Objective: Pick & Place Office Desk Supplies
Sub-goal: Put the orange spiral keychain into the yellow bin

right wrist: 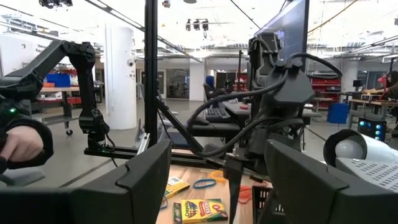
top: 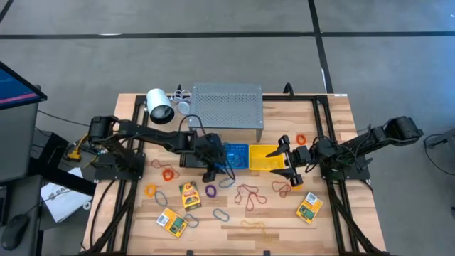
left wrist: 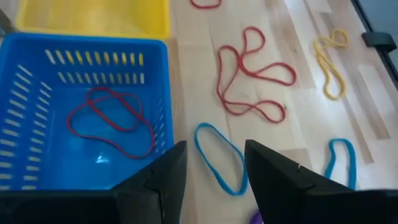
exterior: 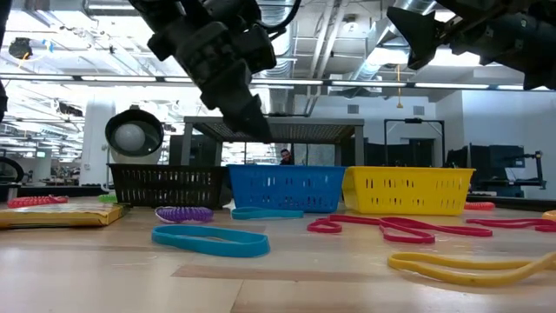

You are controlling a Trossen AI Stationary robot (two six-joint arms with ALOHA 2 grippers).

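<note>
My left gripper (top: 213,173) (left wrist: 214,146) is open and empty, hovering just beside the near edge of the blue basket (top: 235,155) (left wrist: 81,112), over a blue band loop (left wrist: 219,157) lying flat on the table. A red band loop (left wrist: 112,121) lies inside the blue basket. My right gripper (top: 287,158) (right wrist: 217,149) is open and empty, raised over the yellow basket (top: 266,158) (exterior: 408,189). Crayon packs (top: 189,194) (top: 172,222) (top: 309,208), red-brown loops (top: 249,193) (left wrist: 249,78), an orange loop (top: 151,190), a purple loop (top: 210,190) and light-blue band loops (top: 221,213) lie loose on the table.
A grey perforated shelf (top: 227,105) and a white cylindrical lamp (top: 160,107) stand at the far side. A black basket (exterior: 165,184) sits left of the blue one. A yellow loop (left wrist: 329,59) lies near the table's near edge. A person's hand (right wrist: 18,144) shows beyond the table.
</note>
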